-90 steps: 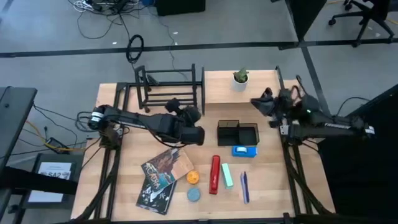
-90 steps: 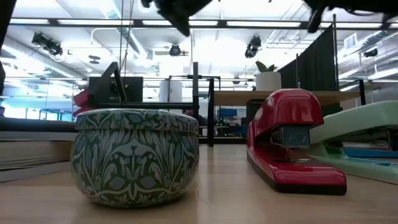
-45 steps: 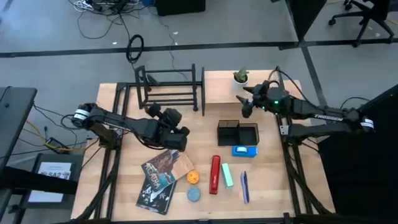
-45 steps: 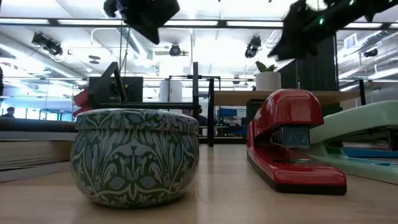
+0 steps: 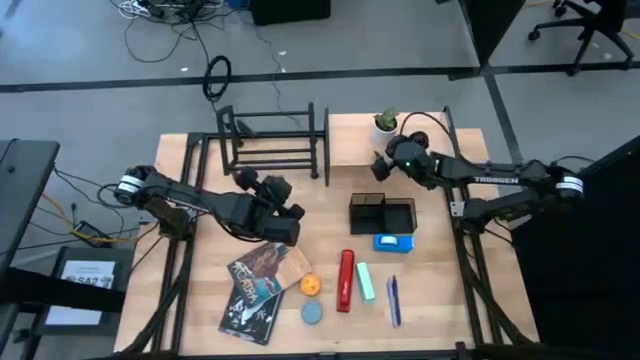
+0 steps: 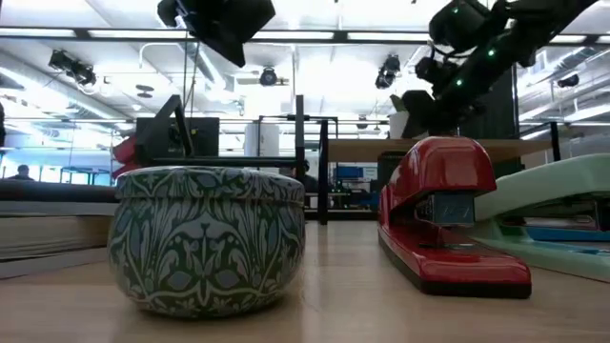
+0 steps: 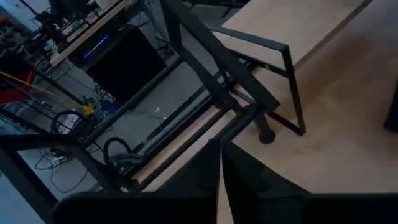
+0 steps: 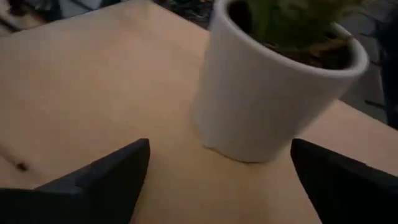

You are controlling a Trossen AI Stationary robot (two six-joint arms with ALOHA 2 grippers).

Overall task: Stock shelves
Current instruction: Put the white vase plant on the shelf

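Jaws of the right gripper [image 8: 214, 171] stand wide apart, still short of the small white plant pot [image 8: 273, 93], with nothing held yet. Over the last second that arm has swung in from the table's 3 o'clock edge toward the pot at about 1 o'clock, on the light wooden plank shelf [image 5: 350, 145]. The approach looks unfinished; I judge reaching the pot is the next step. Since the pot already sits on the plank, it may only be shifted rather than newly stocked.

The left gripper [image 5: 283, 222] has pulled back from the table's middle toward 9 o'clock. It hangs above the table just 6 o'clock of the black tube rack [image 5: 275, 140], which stands at 11 o'clock beside the plank. Its jaws look closed, or nearly so, on nothing, and it seems to be waiting.

Unstocked goods lie across the 6 o'clock half of the table:
- two books [image 5: 255, 283]
- an orange ball [image 5: 312, 285]
- a round patterned tin [image 5: 313, 312]
- a red stapler [image 5: 345, 280]
- a mint-green stapler [image 5: 365, 282]
- a blue pen [image 5: 393, 300]
- a blue box [image 5: 393, 242]

A black mesh organizer [image 5: 382, 214] sits near the middle, just 6 o'clock of the right arm's reach. It is the nearest thing that arm could clip if it drops low when withdrawing.
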